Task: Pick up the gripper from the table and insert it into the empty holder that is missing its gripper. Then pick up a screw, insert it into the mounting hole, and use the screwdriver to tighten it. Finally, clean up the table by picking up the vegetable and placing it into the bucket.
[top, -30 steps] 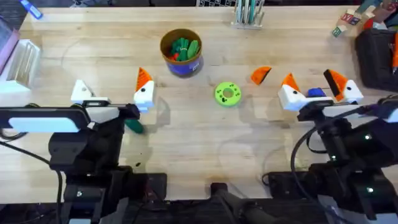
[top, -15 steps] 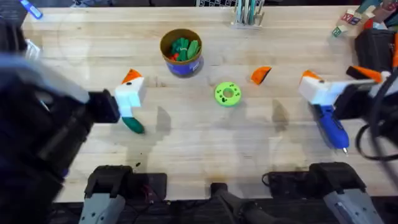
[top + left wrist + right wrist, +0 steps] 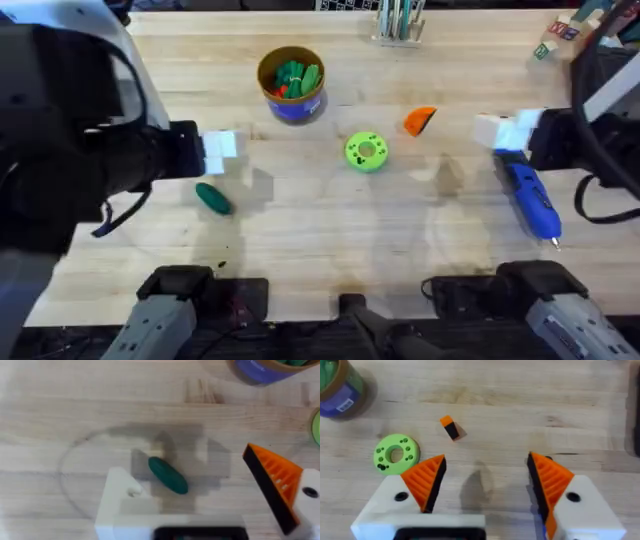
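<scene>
Two grippers point(image 3: 420, 120), one vegetable point(image 3: 212, 197), one screwdriver point(image 3: 530, 198), one bucket point(image 3: 291, 85).

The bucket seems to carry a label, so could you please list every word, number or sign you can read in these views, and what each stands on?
None can be read.
White label on the bucket: print too blurred to read.
Coloured blocks at the table's far right corner: any letters too small to tell.

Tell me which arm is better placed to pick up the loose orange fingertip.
Right, probably. The orange fingertip lies on the right half of the table, near the right gripper, whose fingers stand open; the left gripper is farther.
</scene>
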{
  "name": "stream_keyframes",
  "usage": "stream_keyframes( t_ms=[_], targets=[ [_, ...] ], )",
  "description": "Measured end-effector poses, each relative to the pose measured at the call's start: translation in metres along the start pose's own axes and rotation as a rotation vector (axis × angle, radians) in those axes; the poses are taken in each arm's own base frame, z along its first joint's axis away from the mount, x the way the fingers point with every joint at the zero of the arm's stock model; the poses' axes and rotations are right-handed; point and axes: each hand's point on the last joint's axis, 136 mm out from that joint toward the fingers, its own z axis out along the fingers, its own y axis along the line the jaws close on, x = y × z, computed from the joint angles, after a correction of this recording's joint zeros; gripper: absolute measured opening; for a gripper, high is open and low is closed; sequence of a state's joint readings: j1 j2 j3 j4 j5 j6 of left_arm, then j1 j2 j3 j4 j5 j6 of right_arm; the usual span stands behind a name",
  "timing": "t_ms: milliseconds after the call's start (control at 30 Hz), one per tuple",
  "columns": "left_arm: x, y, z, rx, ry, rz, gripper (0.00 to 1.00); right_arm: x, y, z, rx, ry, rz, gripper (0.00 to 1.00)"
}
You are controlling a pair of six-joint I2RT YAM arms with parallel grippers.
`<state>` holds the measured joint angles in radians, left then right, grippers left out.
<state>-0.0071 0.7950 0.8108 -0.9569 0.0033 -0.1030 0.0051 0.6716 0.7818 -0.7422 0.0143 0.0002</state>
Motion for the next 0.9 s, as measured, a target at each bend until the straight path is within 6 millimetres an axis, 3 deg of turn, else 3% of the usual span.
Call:
stream_keyframes(
  t_ms=[133, 167, 333, 367, 433, 500, 600, 633, 700, 900],
  targets=[
    [0.026, 0.003, 0.020, -0.026, 0.167, -0.112, 0.980, 0.000, 0.000, 0.000, 0.000, 0.000, 0.000, 0.991],
    [0.031, 0.003, 0.025, -0.032, 0.196, -0.133, 0.885, 0.000, 0.000, 0.000, 0.000, 0.000, 0.000, 0.991],
    [0.032, 0.003, 0.030, -0.037, 0.208, -0.165, 0.112, 0.000, 0.000, 0.000, 0.000, 0.000, 0.000, 0.991],
    [0.029, 0.002, 0.029, -0.031, 0.194, -0.153, 0.039, 0.000, 0.000, 0.000, 0.000, 0.000, 0.000, 0.991],
    [0.018, -0.007, 0.026, 0.007, 0.132, -0.107, 0.140, 0.000, 0.000, 0.000, 0.000, 0.000, 0.000, 0.991],
    [0.002, -0.023, 0.019, 0.075, 0.043, -0.028, 0.314, 0.000, 0.000, 0.000, 0.000, 0.000, 0.000, 0.991],
    [-0.024, -0.055, 0.000, 0.185, -0.119, 0.086, 0.785, 0.000, 0.000, 0.000, 0.000, 0.000, 0.000, 0.991],
    [-0.031, -0.065, -0.008, 0.220, -0.167, 0.114, 0.899, 0.000, 0.000, 0.000, 0.000, 0.000, 0.000, 0.991],
    [-0.042, -0.085, -0.023, 0.290, -0.254, 0.173, 0.942, 0.000, 0.000, 0.000, 0.000, 0.000, 0.000, 0.991],
    [-0.060, -0.137, -0.056, 0.478, -0.414, 0.290, 0.946, 0.000, 0.000, 0.000, 0.000, 0.000, 0.000, 0.991]
  ],
)
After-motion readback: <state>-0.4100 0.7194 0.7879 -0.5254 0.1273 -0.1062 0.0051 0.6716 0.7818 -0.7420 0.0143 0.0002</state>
